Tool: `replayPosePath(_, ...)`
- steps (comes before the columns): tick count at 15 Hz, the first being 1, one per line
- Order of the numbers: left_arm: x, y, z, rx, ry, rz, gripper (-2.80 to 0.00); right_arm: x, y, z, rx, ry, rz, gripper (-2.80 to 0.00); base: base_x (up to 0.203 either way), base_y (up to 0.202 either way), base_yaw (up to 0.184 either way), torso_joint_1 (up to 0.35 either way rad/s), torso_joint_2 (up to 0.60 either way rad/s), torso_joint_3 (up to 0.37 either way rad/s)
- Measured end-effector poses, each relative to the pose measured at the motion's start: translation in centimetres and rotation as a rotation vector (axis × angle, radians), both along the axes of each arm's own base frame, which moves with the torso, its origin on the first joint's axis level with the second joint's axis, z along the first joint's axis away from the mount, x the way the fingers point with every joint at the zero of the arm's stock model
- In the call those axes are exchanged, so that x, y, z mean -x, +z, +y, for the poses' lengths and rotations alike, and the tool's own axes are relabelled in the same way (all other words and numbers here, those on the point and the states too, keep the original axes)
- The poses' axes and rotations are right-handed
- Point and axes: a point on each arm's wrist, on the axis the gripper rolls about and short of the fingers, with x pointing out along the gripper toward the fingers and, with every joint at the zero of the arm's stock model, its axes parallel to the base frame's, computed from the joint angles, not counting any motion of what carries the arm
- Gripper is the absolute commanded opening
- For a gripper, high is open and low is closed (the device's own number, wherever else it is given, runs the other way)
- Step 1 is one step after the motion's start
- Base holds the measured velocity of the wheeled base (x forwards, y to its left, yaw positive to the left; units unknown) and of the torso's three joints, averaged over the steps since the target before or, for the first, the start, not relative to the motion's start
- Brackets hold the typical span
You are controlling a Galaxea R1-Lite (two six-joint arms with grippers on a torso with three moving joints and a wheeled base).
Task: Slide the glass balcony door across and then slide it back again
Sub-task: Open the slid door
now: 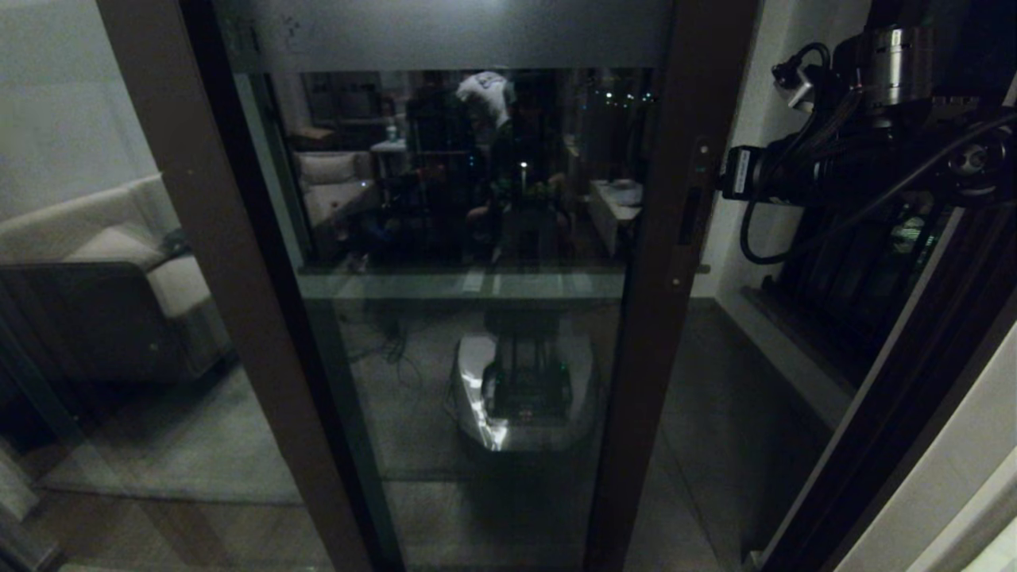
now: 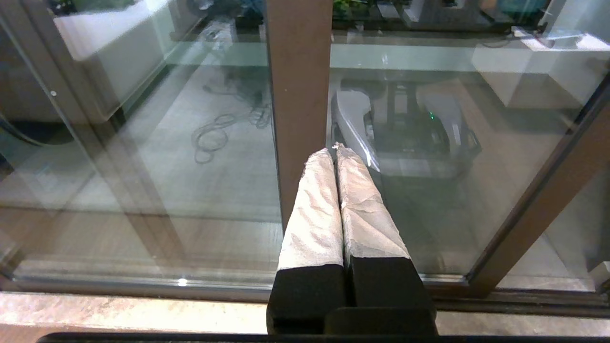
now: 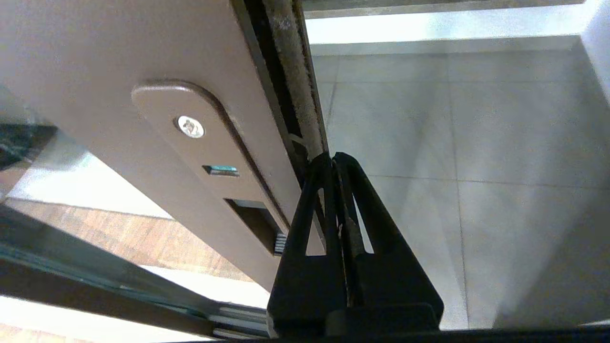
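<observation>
The glass balcony door fills the middle of the head view, with a dark brown frame and a frosted strip along its top. Its slot handle sits in the right upright. My right gripper reaches in from the right at handle height. In the right wrist view it is shut, holding nothing, its tips against the door's edge strip beside the recessed handle. My left gripper is shut and empty, low down, pointing at a brown upright.
To the right of the door's upright a gap shows grey balcony floor tiles and a white wall. A plain brown-framed glass panel stands at the left. The floor track runs below the glass.
</observation>
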Motion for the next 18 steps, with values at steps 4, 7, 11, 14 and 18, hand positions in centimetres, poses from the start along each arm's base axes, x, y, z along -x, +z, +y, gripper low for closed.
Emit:
replayPosePath(4, 0.0, 0.0, 0.0, 0.000, 0.000, 0.000, -2.80, 0.0, -0.2, 0.9, -0.003, 0.021, 0.007, -2.80, 0.000, 0.000, 0.000, 0.000, 0.00, 0.000)
replayPosePath(7, 0.0, 0.0, 0.0, 0.000, 0.000, 0.000, -2.80, -0.5, -0.6, 1.7, 0.009, -0.016, -0.002, -2.80, 0.000, 0.000, 0.000, 0.000, 0.00, 0.000)
replayPosePath(11, 0.0, 0.0, 0.0, 0.000, 0.000, 0.000, -2.80, -1.1, -1.4, 2.8, 0.005, -0.009, -0.003, -2.80, 0.000, 0.000, 0.000, 0.000, 0.00, 0.000)
replayPosePath(14, 0.0, 0.0, 0.0, 0.000, 0.000, 0.000, -2.80, -1.2, -1.7, 3.5, 0.004, 0.000, 0.006, -2.80, 0.000, 0.000, 0.000, 0.000, 0.00, 0.000)
replayPosePath(18, 0.0, 0.0, 0.0, 0.000, 0.000, 0.000, -2.80, -1.0, -1.9, 4.7, 0.005, 0.024, 0.009, -2.80, 0.000, 0.000, 0.000, 0.000, 0.00, 0.000)
